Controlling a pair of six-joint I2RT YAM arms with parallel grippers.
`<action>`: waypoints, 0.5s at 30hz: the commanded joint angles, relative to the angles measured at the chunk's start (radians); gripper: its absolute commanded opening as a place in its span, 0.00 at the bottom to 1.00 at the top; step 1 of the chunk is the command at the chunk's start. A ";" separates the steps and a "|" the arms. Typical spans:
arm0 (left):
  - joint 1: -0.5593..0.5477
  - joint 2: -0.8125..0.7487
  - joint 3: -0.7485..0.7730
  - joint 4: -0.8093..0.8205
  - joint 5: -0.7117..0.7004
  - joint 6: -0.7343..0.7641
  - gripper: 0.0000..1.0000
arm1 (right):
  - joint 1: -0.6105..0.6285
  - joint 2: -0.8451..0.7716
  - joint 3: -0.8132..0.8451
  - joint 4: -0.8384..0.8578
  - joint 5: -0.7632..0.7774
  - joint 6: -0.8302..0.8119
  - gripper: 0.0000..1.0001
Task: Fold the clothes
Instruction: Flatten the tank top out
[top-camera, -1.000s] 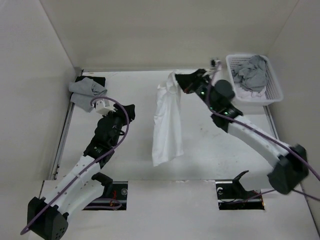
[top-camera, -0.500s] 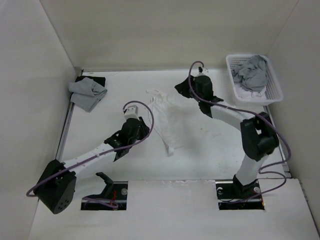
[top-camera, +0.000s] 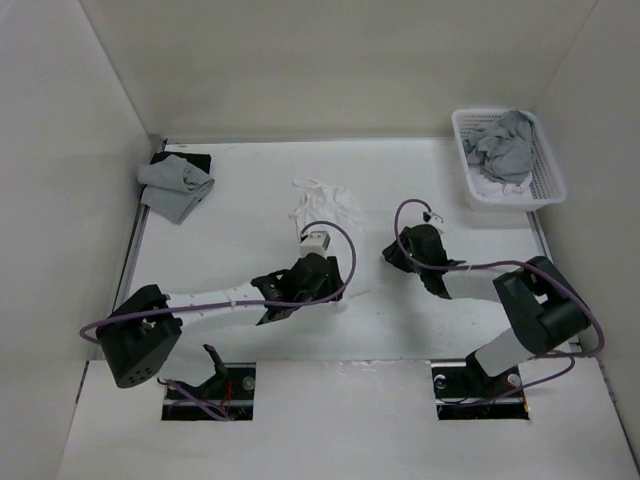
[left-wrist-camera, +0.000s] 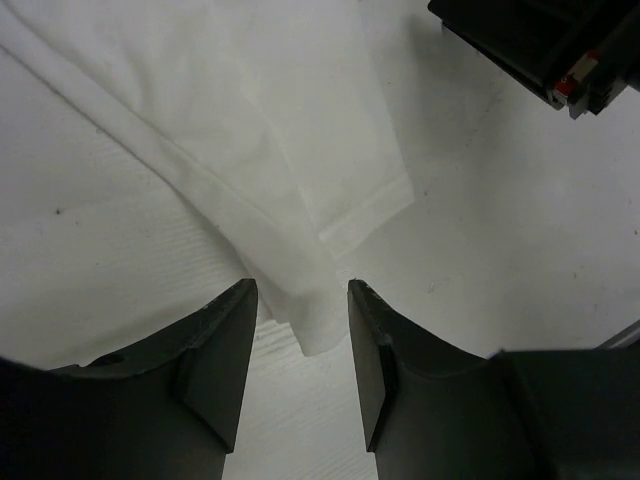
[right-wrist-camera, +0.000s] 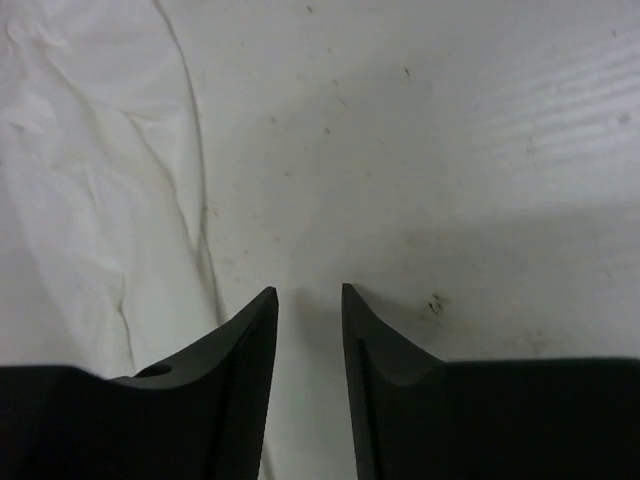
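Note:
The clothes (top-camera: 330, 205), one white garment, lie spread on the white table, with thin cord loops (top-camera: 318, 190) bunched at the far end. My left gripper (top-camera: 322, 285) stands open over the near corner. In the left wrist view that corner (left-wrist-camera: 320, 330) pokes between the open fingers of my left gripper (left-wrist-camera: 302, 290) and nothing is gripped. My right gripper (top-camera: 392, 252) hovers open just right of the garment. In the right wrist view my right gripper (right-wrist-camera: 308, 292) is over bare table, and the garment's edge (right-wrist-camera: 80, 200) lies to its left.
A white lattice basket (top-camera: 545, 175) holding grey cloth (top-camera: 500, 148) stands at the back right. A folded grey cloth (top-camera: 175, 185) lies on a dark pad at the back left. Walls enclose the table on three sides. The right gripper's body (left-wrist-camera: 540, 40) shows in the left wrist view.
The right gripper let go of the garment, which hung from it a second ago and now lies flat. Both grippers moved nearer, the left one swinging right to the near corner.

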 joint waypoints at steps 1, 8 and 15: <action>-0.020 0.047 0.058 0.033 -0.026 -0.022 0.40 | 0.024 -0.066 -0.032 0.127 0.035 0.045 0.41; -0.040 0.138 0.112 0.028 -0.042 -0.014 0.29 | 0.060 -0.021 -0.068 0.149 0.011 0.085 0.50; 0.017 -0.130 -0.018 0.007 -0.157 -0.038 0.07 | 0.131 0.078 -0.017 0.214 -0.135 0.108 0.38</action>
